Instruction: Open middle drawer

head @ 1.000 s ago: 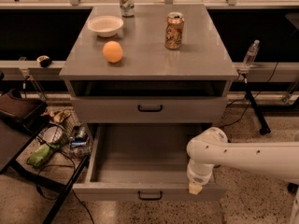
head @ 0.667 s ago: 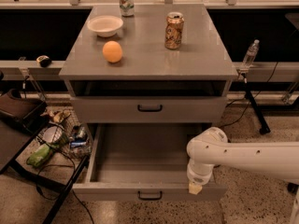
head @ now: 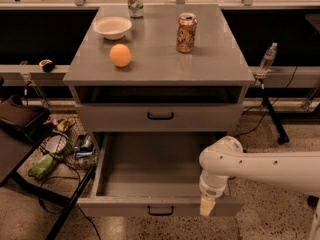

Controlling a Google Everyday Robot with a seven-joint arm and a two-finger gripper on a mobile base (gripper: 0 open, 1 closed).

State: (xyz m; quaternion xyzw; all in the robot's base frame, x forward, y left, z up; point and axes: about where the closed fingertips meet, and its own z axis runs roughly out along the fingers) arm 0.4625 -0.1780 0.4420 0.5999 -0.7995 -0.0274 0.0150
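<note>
Your gripper [head: 207, 205] sits at the front edge of the pulled-out middle drawer [head: 150, 170], whose handle [head: 161, 211] lies to its left. Whether it is open or closed cannot be told.

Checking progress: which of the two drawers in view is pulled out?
The middle drawer, below the shut drawer: it juts forward, grey inside showing. The gripper hangs over its front edge.
</note>
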